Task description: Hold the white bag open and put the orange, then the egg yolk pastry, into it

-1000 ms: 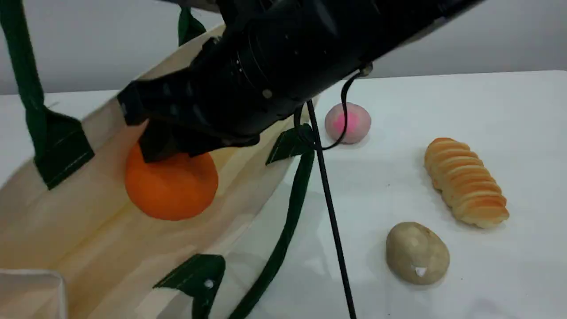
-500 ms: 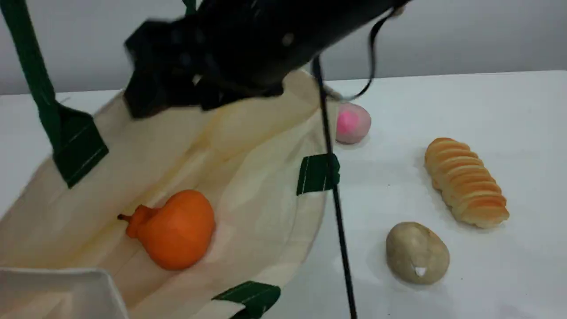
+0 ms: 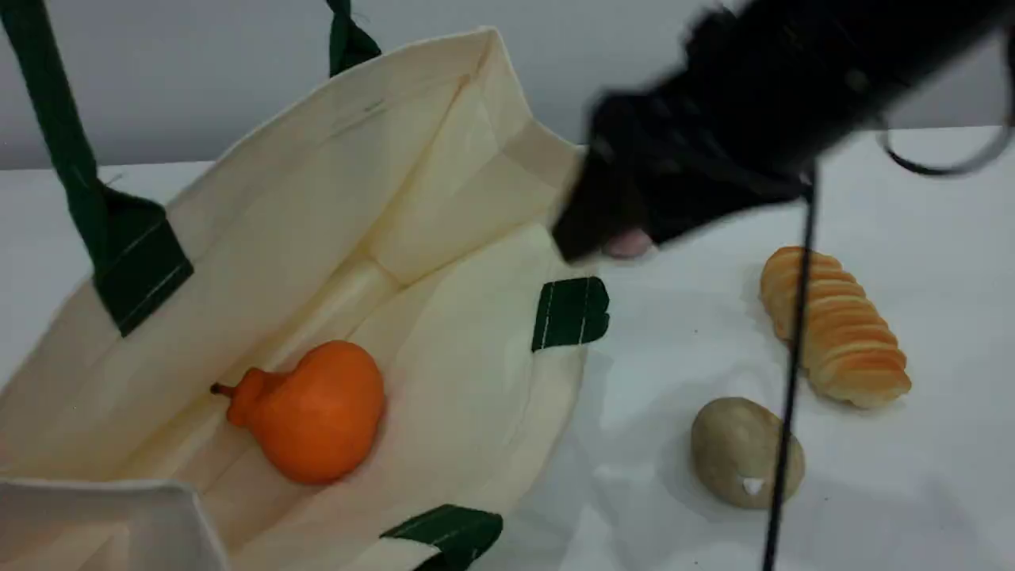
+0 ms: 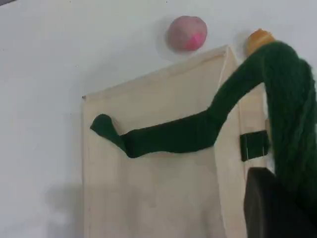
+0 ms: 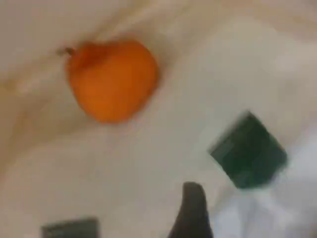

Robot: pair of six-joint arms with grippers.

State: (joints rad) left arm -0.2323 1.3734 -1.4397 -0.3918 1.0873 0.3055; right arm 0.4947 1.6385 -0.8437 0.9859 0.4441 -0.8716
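White table (image 3: pixel 872 492), grey wall behind: the left gripper (image 4: pixel 270 206), jaws closed on a green strap handle (image 3: pixel 59 135) rising at ten o'clock, holds the white bag (image 3: pixel 444 198) open. The orange (image 3: pixel 317 412) lies inside on its side at seven o'clock. The right gripper (image 3: pixel 599 222) hangs blurred at two o'clock, its jaw spread unreadable. The egg yolk pastry (image 3: pixel 733 448) sits on the table at four o'clock.

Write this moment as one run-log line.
left gripper: shut on green handle of white bag | right gripper: open, raised by bag's right edge | orange: lying inside bag | egg yolk pastry: on table, untouched
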